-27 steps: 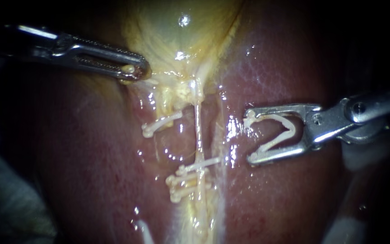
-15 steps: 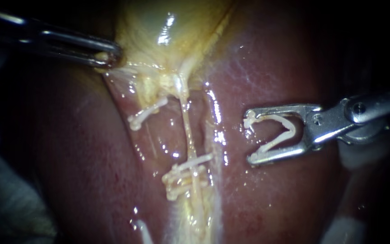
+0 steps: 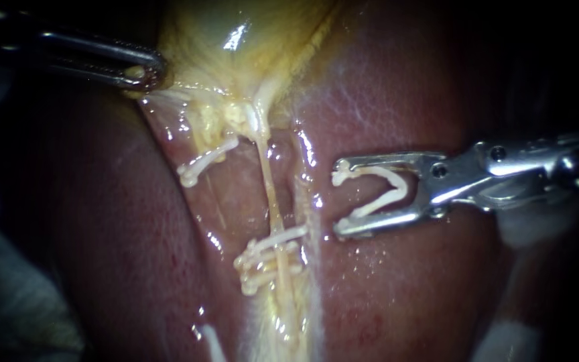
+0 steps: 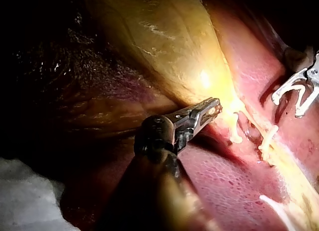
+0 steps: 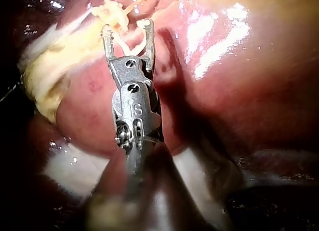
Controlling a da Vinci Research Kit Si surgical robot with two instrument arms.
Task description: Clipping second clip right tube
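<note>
The right tube (image 3: 271, 194), judged soft, slippery and fragile, is held taut below the gallbladder (image 3: 256, 40) clamped in the left instrument's pincer (image 3: 142, 72), and is best straddled mid-span by the clip (image 3: 378, 194) carried in the right instrument's pincer (image 3: 340, 199), spread wide just beside it.

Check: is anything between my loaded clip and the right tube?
Nothing visible does. Only bare wet liver lies between the clip in the right instrument and the right tube. The placed clips sit lower on it, off the straight path.
</note>
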